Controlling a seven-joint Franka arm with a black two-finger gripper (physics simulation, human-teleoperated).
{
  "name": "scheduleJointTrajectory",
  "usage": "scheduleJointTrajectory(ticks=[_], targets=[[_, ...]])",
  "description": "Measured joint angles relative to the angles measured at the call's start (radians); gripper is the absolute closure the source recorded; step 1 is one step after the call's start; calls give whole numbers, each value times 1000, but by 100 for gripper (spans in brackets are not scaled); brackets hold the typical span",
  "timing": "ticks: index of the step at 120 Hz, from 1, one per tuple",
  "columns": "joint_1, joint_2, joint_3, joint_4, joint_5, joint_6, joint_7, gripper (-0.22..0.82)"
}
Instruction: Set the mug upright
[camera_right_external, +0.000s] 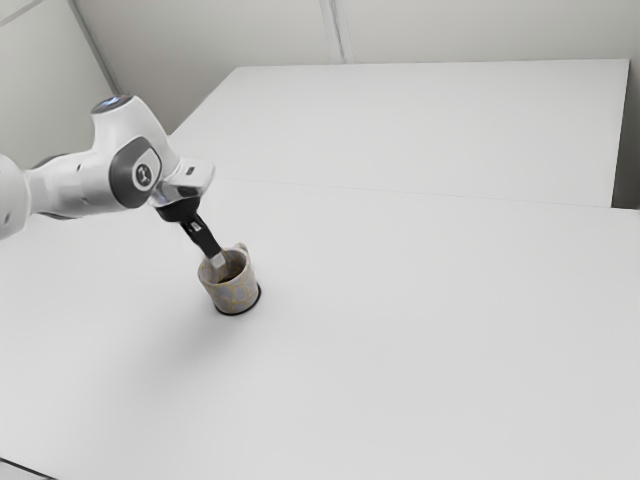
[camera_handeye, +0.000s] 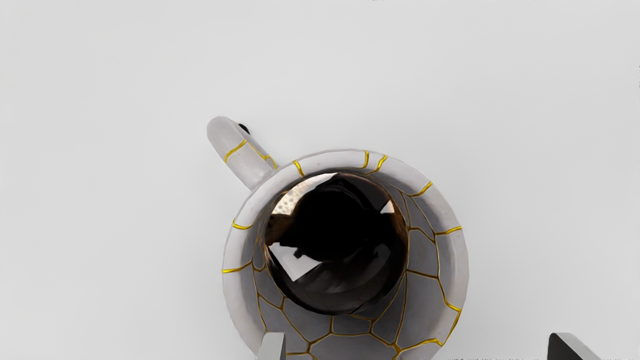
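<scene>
- Wrist view: the gripper (camera_right_external: 218, 262) has its fingers wide apart, clasping nothing; one overlaps the rim of the mug (camera_right_external: 236, 291), the other is outside it.
- Glossy dark contents (camera_handeye: 335, 225) inside the mug, mouth facing up.
- Exterior view: mug upright on the white surface (camera_right_external: 420, 340).
- Farther back, a pale wall (camera_right_external: 450, 30).

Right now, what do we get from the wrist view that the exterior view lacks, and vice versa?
Wrist view: gap between the open gripper's two fingertips, one overlapping the mug, the other beyond its rim; sharp reflections on the mug's dark contents.

Exterior view: the arm reaching in from the exterior view's left, the dark ring at the mug's base, the walls.

Both: gripper, mug with handle and dark inside, white table.
</scene>
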Motion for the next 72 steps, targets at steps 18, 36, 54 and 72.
scheduleJointTrajectory(ticks=[18, 36, 54, 72], targets=[[25, -23, -28, 160, 37, -127, -131, 2], [-100, -28, 91, 285, 64, -240, -235, 1], [-322, -9, 305, 436, 72, -353, -323, 0], [-420, 34, 385, 573, 74, -471, -391, 0]])
